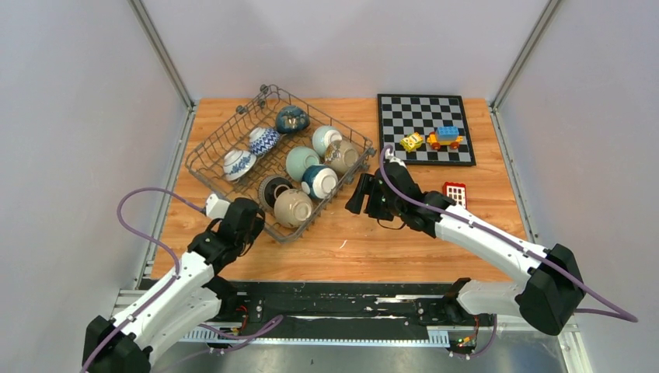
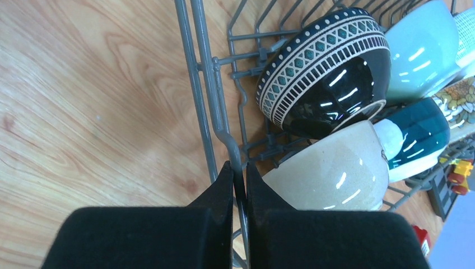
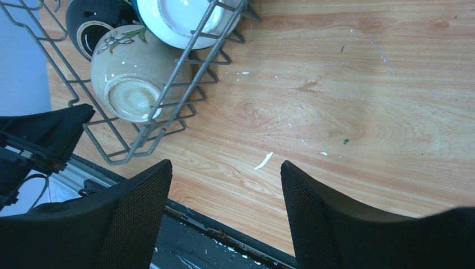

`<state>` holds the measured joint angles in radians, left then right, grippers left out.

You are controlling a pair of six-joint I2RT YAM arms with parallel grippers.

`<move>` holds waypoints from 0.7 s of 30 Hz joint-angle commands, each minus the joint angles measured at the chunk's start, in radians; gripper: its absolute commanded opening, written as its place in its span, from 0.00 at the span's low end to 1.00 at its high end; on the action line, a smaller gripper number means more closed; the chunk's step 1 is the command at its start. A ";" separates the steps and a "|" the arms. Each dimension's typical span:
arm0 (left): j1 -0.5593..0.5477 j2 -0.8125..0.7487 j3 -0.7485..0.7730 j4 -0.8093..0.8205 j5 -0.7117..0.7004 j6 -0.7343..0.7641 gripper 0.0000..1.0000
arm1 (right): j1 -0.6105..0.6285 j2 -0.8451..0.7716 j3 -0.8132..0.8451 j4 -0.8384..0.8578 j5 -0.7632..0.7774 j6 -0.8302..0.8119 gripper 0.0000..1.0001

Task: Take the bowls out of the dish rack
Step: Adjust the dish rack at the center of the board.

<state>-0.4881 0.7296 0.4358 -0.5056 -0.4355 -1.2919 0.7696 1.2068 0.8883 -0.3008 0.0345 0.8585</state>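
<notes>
Several bowls [image 1: 301,162] sit in the rack [image 1: 208,144] on the bench's [image 1: 435,249] left half. Left fingers [image 2: 215,193] are clamped on the rack's near rim wire. Right fingers [image 3: 140,213], apart, hover over open wood just right of the rack.

A grey wire dish rack [image 1: 220,134] sits aslant on the left half of the wooden worktop [image 1: 435,241], crowded with bowls [image 1: 320,181]. Among them are a blue-and-white bowl [image 1: 263,141], a dark teal bowl [image 1: 292,119] at the far end, a pale green bowl [image 1: 301,162] and a beige bowl [image 1: 293,207] at the near end. The left pincer [image 1: 231,220] is at the rack's near left corner. The right pincer [image 1: 362,196] is over bare wood just right of the rack. Farther back lies a chessboard [image 1: 423,116] carrying toy blocks [image 1: 444,137], and a red block [image 1: 454,192] lies nearer on the wood.
</notes>
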 commanded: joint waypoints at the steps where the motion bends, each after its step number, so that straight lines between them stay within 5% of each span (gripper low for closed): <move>1: -0.125 0.039 0.024 -0.006 0.068 -0.113 0.00 | -0.010 0.009 -0.001 0.015 -0.003 0.009 0.74; 13: -0.285 0.251 0.064 0.104 -0.027 -0.395 0.00 | -0.010 0.052 0.062 -0.061 -0.001 -0.100 0.72; 18: -0.308 0.357 0.131 0.109 -0.024 -0.385 0.00 | -0.009 0.061 0.089 -0.081 -0.002 -0.132 0.72; 21: -0.311 0.380 0.143 0.129 -0.022 -0.374 0.12 | -0.009 0.067 0.111 -0.096 0.001 -0.156 0.73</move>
<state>-0.7643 1.0462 0.5690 -0.4847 -0.5583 -1.7443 0.7696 1.2602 0.9531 -0.3473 0.0284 0.7525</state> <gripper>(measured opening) 0.068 0.722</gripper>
